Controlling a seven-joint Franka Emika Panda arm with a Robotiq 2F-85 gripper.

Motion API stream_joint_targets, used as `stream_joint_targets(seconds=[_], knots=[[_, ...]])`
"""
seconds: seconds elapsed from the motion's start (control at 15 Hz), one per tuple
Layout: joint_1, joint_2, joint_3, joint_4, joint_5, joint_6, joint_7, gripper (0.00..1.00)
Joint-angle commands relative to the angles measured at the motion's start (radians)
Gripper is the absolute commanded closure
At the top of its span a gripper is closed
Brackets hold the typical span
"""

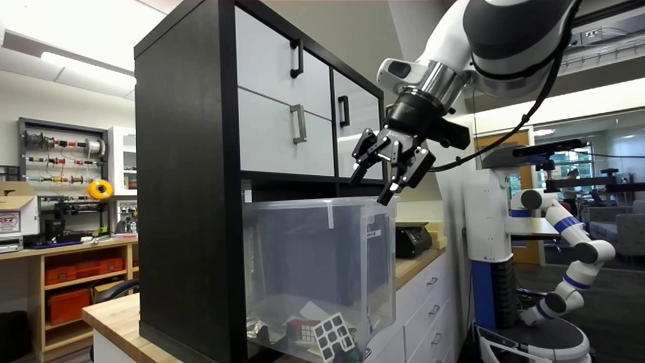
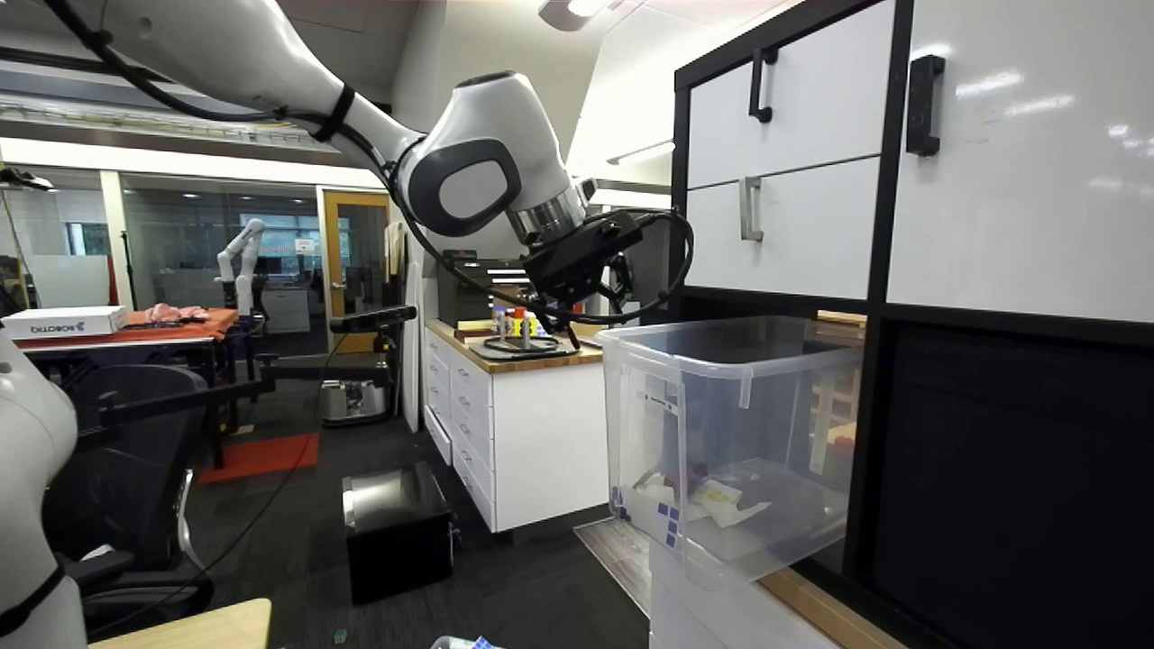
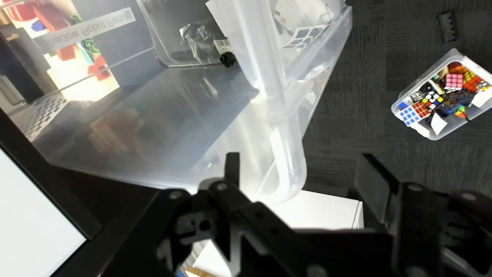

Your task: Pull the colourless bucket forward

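Observation:
The colourless bucket (image 1: 302, 247) is a large clear bin. It sticks out of the black shelf below the white drawers in both exterior views (image 2: 645, 433). Papers and checkered pieces show in its bottom. My gripper (image 1: 375, 184) is open and points down near the bucket's front rim corner. It also hangs close to that corner in an exterior view (image 2: 595, 311). In the wrist view the bucket's rim corner (image 3: 286, 161) appears between the two fingers of the gripper (image 3: 300, 156), with gaps on both sides. Contact or exact depth cannot be told.
The black shelf (image 1: 186, 176) has white drawers with protruding handles (image 1: 298, 123) just above the bucket. A white drawer cabinet (image 2: 550, 442) with a wooden top stands beyond. A bin of puzzle cubes (image 3: 399, 96) is on the floor in the wrist view.

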Motion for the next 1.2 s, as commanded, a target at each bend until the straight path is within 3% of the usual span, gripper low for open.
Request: stream_joint_targets(seconds=[0.0,0.33,0.67,1.13], knots=[[0.010,-0.055,-0.026,-0.017,-0.058,-0.059,0.064,0.00],[-0.039,-0.045,-0.017,0.085,-0.202,-0.281,0.276,0.00],[-0.051,-0.013,-0.029,0.243,-0.237,-0.541,0.447,0.00],[-0.082,0.049,-0.037,0.376,-0.268,-0.718,0.745,0.00]])
